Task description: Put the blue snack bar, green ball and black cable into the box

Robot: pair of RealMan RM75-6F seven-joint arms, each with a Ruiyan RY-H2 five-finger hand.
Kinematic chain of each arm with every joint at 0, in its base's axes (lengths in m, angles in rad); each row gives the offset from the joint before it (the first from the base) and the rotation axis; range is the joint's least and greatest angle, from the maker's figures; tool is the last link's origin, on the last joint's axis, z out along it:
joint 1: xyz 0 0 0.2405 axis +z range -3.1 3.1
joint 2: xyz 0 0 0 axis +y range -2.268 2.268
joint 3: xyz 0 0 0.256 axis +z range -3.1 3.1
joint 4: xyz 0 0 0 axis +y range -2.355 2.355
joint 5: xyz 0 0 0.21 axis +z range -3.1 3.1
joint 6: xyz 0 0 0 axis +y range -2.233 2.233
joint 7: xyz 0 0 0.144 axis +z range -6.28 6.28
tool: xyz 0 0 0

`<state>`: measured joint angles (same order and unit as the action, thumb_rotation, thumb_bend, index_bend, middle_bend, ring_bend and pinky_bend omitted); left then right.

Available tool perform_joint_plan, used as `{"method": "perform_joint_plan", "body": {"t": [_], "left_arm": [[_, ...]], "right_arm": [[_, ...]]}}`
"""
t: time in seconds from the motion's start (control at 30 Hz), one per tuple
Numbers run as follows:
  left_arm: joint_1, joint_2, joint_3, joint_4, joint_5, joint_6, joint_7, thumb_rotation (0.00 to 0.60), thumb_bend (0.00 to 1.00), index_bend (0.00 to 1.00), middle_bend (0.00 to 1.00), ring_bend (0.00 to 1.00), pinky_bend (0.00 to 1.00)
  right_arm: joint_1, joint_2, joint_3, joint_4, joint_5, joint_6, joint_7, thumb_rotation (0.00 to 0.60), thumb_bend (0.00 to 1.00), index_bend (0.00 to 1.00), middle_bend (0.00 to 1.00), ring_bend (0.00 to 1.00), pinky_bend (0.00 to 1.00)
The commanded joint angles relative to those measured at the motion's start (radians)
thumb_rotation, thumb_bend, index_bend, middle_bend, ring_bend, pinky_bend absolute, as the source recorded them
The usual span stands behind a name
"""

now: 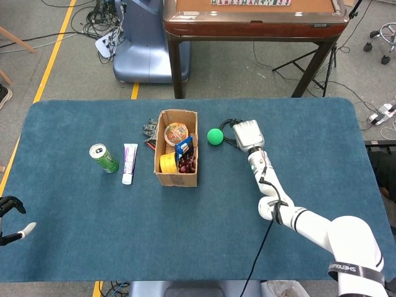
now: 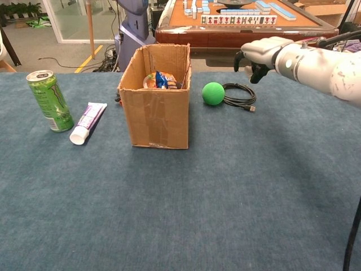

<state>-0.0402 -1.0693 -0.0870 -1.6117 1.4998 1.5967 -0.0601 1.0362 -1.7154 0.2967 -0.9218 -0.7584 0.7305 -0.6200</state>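
Observation:
The cardboard box (image 1: 176, 176) (image 2: 158, 116) stands open-topped mid-table, and the blue snack bar (image 1: 183, 147) (image 2: 163, 79) lies inside it among other packets. To the right of the box sits the green ball (image 1: 215, 137) (image 2: 213, 94). The coiled black cable (image 2: 239, 94) (image 1: 228, 127) lies just right of the ball. My right hand (image 1: 247, 134) (image 2: 258, 55) hovers over the cable, palm down, fingers bent downward and apart, holding nothing. At the table's near left edge my left hand (image 1: 11, 219) sits with fingers spread, empty.
A green drink can (image 1: 103, 158) (image 2: 49, 100) and a white toothpaste tube (image 1: 129, 163) (image 2: 88, 122) lie left of the box. A small dark object (image 1: 149, 129) sits behind the box's left corner. A wooden table (image 2: 237, 25) stands beyond the far edge.

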Motion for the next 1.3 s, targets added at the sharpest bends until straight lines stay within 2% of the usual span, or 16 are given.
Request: {"method": "perform_joint_plan", "body": {"t": [0.03,0.37,0.87,1.13,1.3], "left_arm": [[0.0,0.0,0.0,0.0,-0.001,-0.001,-0.001,0.6,0.08,0.57,0.46,0.37,0.68],[-0.002,0.003,-0.001,0.005,-0.007,-0.01,-0.016,0.6,0.08,0.57,0.46,0.37,0.68],[0.004,0.01,-0.002,0.004,-0.007,0.0,-0.033,0.6,0.08,0.57,0.46,0.37,0.68],[0.003,0.01,-0.001,0.003,-0.005,-0.004,-0.028,0.6,0.08,0.57,0.46,0.37,0.68],[0.002,0.008,-0.001,0.005,-0.007,-0.006,-0.024,0.6,0.08,0.57,0.46,0.37,0.68]], "right_arm": [[0.022,-0.036,0.002,0.048,0.004,-0.029,0.021,0.6,0.83,0.29,1.0,1.0,1.0],[0.069,-0.131,0.009,0.202,-0.045,-0.083,0.105,0.6,0.83,0.29,1.0,1.0,1.0],[0.109,-0.243,0.004,0.378,-0.203,-0.119,0.287,0.6,0.83,0.29,1.0,1.0,1.0],[0.094,-0.234,-0.003,0.373,-0.236,-0.125,0.294,0.6,0.83,0.3,1.0,1.0,1.0],[0.056,-0.175,-0.019,0.27,-0.263,-0.079,0.27,0.6,0.83,0.39,1.0,1.0,1.0]]}}
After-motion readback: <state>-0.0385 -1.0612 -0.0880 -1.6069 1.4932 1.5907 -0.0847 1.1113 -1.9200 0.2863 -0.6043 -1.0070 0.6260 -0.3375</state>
